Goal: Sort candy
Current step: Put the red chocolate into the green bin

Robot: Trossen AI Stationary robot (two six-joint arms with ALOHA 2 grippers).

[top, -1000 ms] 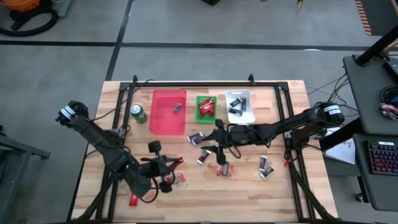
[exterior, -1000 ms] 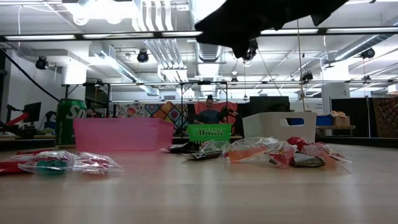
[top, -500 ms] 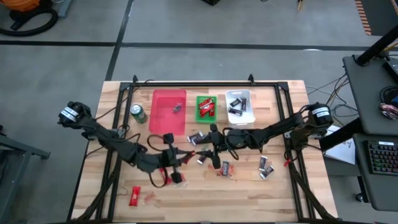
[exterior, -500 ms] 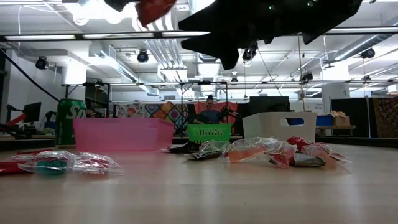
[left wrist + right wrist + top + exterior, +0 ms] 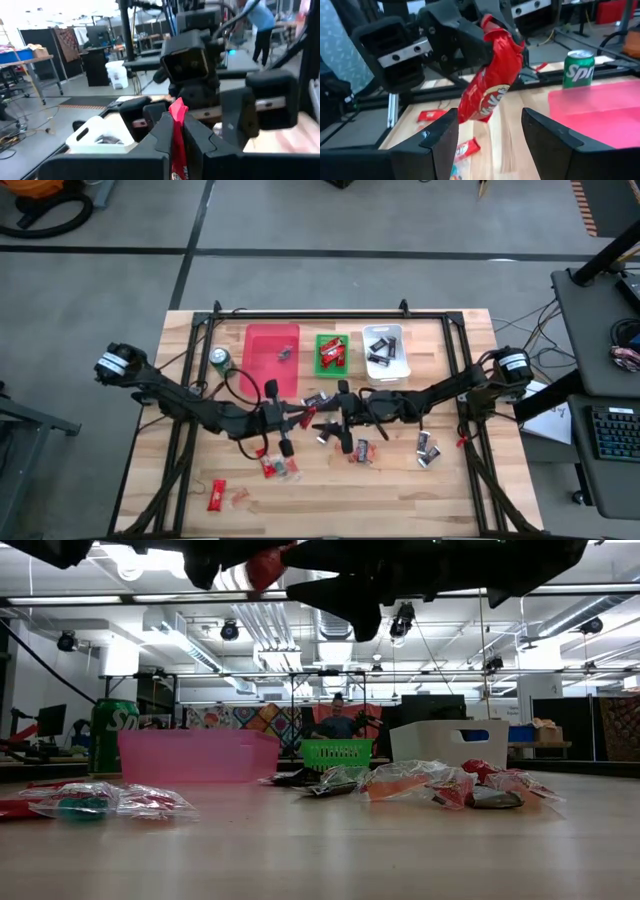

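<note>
1. The left gripper (image 5: 300, 418) is up in the air over the middle of the desk (image 5: 440, 480). It is squeezed tight on a red candy (image 5: 492, 77).
2. The right gripper (image 5: 335, 418) faces it, fingers wide apart, holding nothing.
3. More candy (image 5: 420, 783) lies on the desk.

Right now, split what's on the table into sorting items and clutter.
Job:
- red candy pinched in the left gripper, facing the open right gripper
- loose sweets on the table
- pink bin, green basket, white bin

Clutter:
- green drink can beside the pink bin
</note>
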